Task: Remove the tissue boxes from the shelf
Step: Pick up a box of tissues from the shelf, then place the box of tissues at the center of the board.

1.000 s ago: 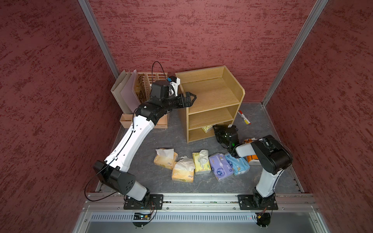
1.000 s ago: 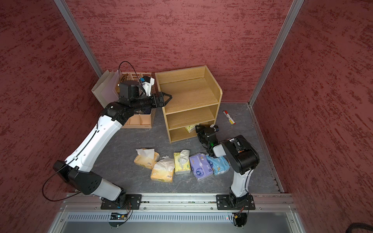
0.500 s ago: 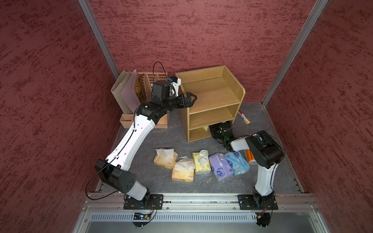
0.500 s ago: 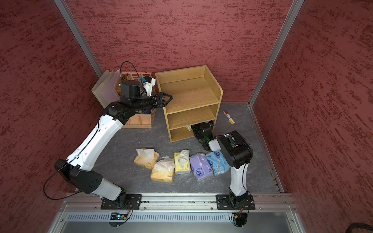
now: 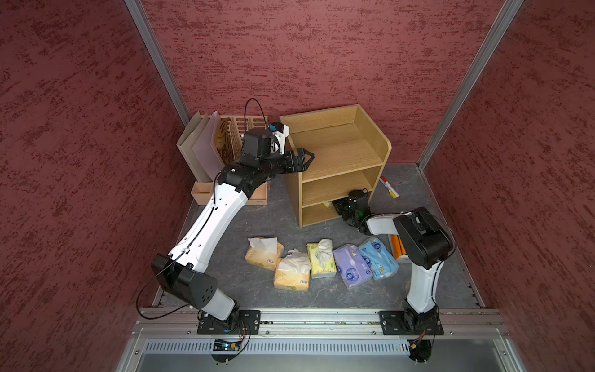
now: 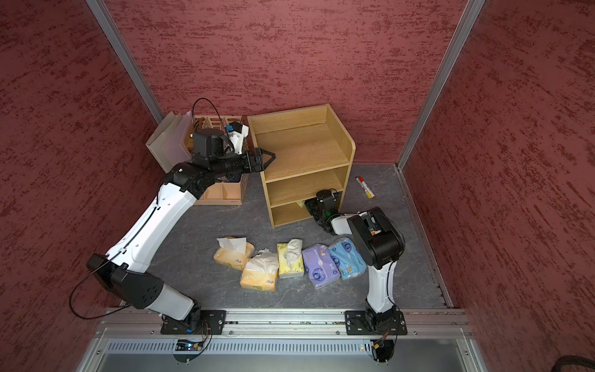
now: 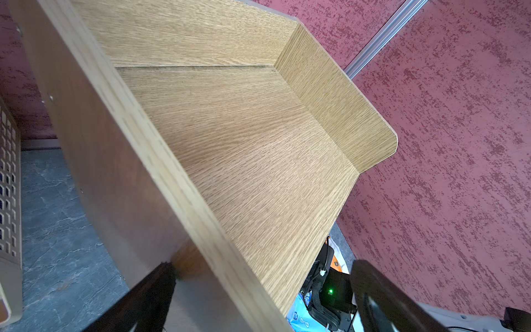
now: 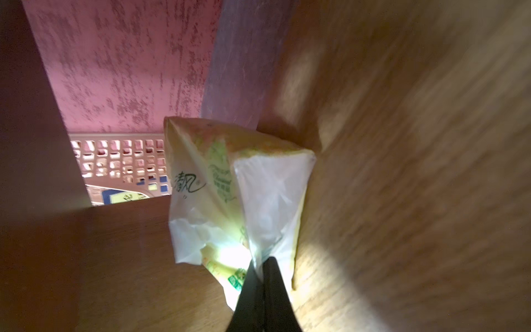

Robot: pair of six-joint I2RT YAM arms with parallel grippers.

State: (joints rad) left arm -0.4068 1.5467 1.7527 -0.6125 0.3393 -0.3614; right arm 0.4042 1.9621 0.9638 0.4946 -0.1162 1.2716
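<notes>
Bottom tier of shelf (image 5: 341, 154): right end effector (image 8: 260, 260) pinches wrapper of yellow tissue pack (image 8: 224, 178), likely to drag it out | left end effector (image 5: 306, 159) spread astride shelf's left wall, apparently steadying it.

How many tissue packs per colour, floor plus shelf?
Orange-yellow pack: 2
Pale yellow pack: 2, one inside the shelf
Purple pack: 1
Light blue pack: 1
Orange-and-white pack: 1, partly behind the right arm
Total: 7
</notes>
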